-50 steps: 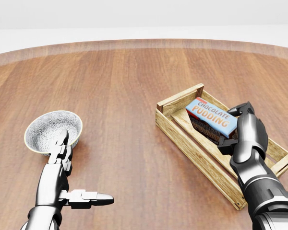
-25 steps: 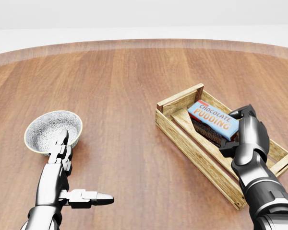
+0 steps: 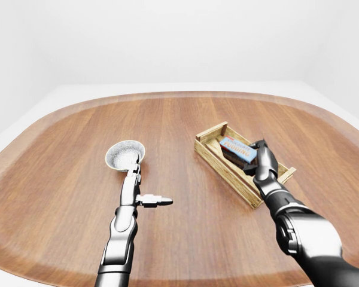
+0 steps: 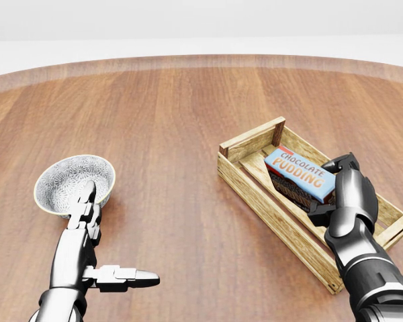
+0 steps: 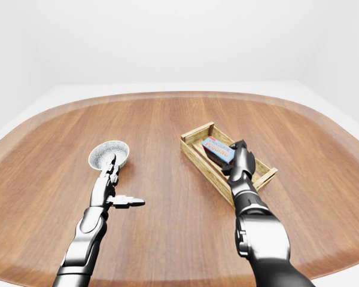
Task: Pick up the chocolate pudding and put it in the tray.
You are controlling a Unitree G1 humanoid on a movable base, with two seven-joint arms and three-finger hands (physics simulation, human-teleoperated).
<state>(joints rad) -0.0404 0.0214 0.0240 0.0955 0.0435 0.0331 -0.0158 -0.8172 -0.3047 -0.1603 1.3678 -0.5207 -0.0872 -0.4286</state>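
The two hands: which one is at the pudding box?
The right hand, in the wooden tray, has its fingers at the chocolate pudding box. The left hand is open and empty beside the patterned bowl.

Simulated test space, not a furnished room: a large rounded wooden table (image 3: 179,179) fills the view, and plain white walls (image 3: 167,42) and pale floor surround the table on all sides. On the table only a wooden tray (image 4: 255,194) and patterned bowl (image 4: 57,184).
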